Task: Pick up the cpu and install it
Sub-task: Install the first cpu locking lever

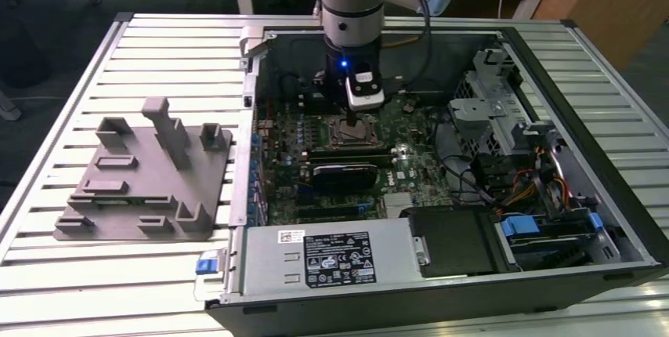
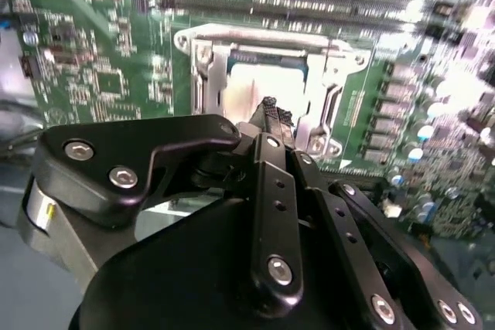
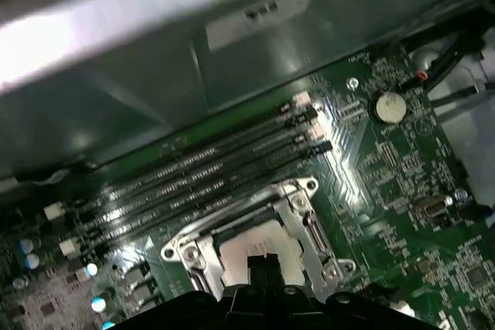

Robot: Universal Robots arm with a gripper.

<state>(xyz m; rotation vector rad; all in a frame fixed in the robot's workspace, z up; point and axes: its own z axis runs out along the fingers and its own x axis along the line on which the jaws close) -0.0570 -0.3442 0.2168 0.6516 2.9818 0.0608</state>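
Silver-grey and flat, the cpu (image 3: pixel 259 249) lies inside the socket frame (image 3: pixel 305 226) on the green motherboard (image 3: pixel 387 160), with the metal frame close around its edges. In both wrist views the tool's (image 3: pixel 263 268) black fingertip (image 2: pixel 271 113) stands right over the chip's near edge; whether it touches the metal cannot be told. The fingers look drawn together into one narrow tip, with nothing pinched between them.

Close around the socket the first wrist view shows a row of long dark memory slots (image 3: pixel 209 168), a round coin battery (image 3: pixel 390 103) and the grey case wall (image 3: pixel 232 59) behind them. The second wrist view shows instead the tool's own black linkage (image 2: pixel 271 214) with its screws, which hides the near side of the socket.

From the exterior view the arm (image 1: pixel 352 8) reaches straight down into the open computer case (image 1: pixel 585 86), which lies on a slatted metal table (image 1: pixel 157 47). A black cooler (image 1: pixel 345 174) sits just beside the socket, a drive cage (image 1: pixel 502 94) and bundled cables (image 1: pixel 544 188) crowd the exterior view's right, and the power supply (image 1: pixel 324 255) lies along the near wall. A grey plastic fixture block (image 1: pixel 146 176) stands on the table, well apart, at the exterior view's left.
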